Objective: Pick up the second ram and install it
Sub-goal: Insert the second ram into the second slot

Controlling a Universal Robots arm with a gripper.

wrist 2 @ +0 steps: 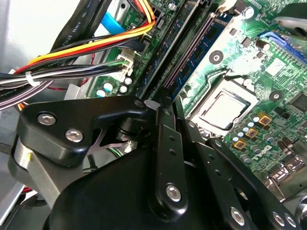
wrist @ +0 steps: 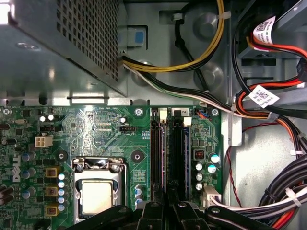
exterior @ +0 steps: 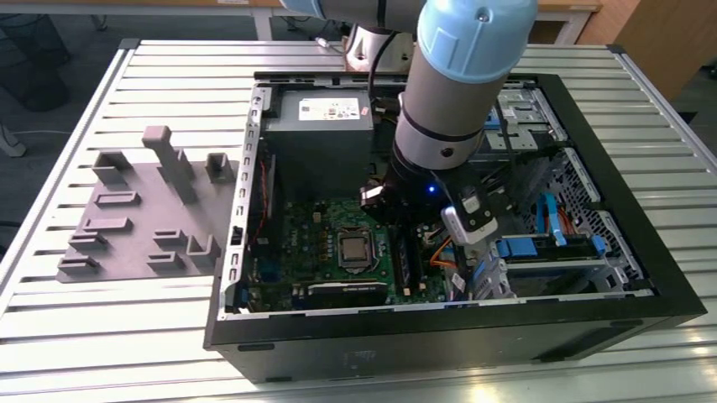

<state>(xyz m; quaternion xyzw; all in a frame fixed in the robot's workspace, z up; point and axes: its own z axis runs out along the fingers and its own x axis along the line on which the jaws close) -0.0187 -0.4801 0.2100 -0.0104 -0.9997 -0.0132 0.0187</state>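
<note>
The gripper point(wrist: 165, 203), fingers closed together, presses the second ram point(wrist: 166, 158) beside the processor point(wrist: 98, 196); push straight down, evenly.

Upper left of my first wrist view sits the perforated power supply point(wrist: 62, 43); lower left, the processor socket point(wrist: 98, 191). In the exterior view, a grey moulded tray point(exterior: 140, 218) lies left of the open computer case point(exterior: 448, 327).

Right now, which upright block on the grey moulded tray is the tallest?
The stepped grey block near the far edge of the tray; it rises well above every lower block around it.
</note>
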